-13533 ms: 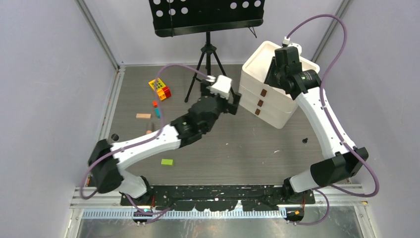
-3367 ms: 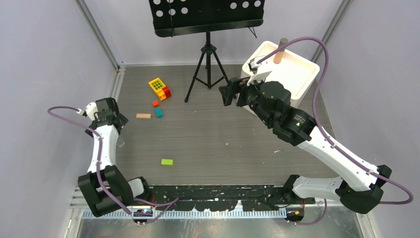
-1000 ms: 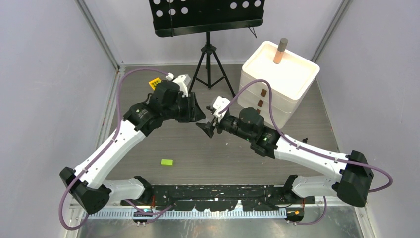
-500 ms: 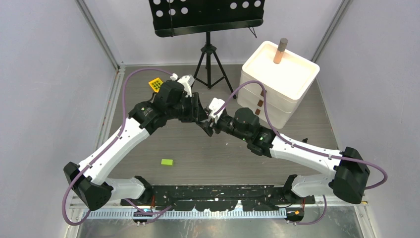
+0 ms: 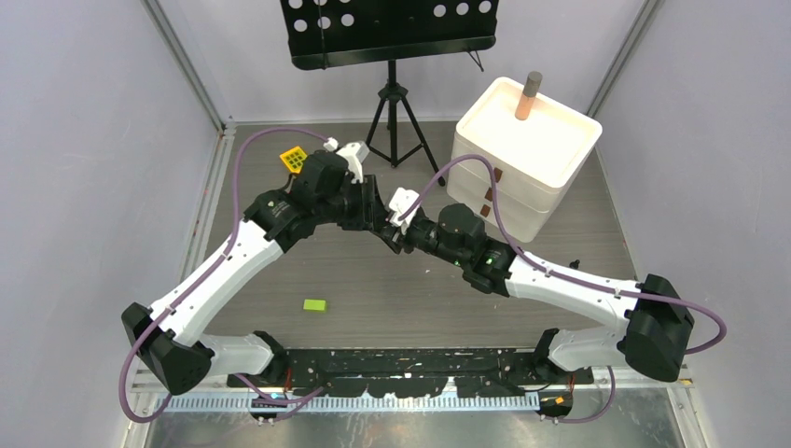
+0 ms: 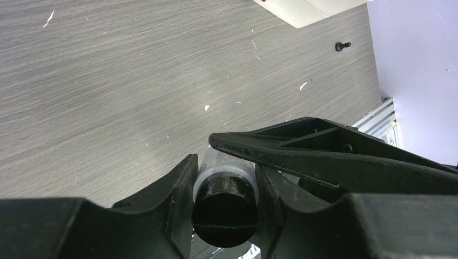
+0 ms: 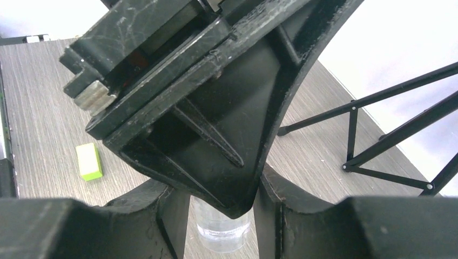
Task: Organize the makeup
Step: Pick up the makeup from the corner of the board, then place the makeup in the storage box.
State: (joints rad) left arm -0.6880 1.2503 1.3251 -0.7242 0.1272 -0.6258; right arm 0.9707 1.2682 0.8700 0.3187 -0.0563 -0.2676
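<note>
A clear black-capped bottle (image 6: 224, 183) is held in the air over the table's middle, with my left gripper (image 6: 224, 170) shut on it near the cap. My right gripper (image 7: 221, 208) meets it from the opposite side, its fingers closed in against the bottle's clear lower body (image 7: 222, 232). In the top view the two grippers, left (image 5: 379, 222) and right (image 5: 399, 233), touch tip to tip and hide the bottle. A tan tube (image 5: 528, 96) stands upright on the white drawer box (image 5: 550, 159).
A black music stand's tripod (image 5: 394, 121) stands behind the grippers. A green block (image 5: 314, 304) lies near the front, and a yellow block (image 5: 294, 158) at the back left. A small black object (image 5: 575, 265) lies on the floor at the right.
The right gripper moved left onto the bottle and its fingers narrowed around it. The left arm edged slightly right, still holding the bottle.
</note>
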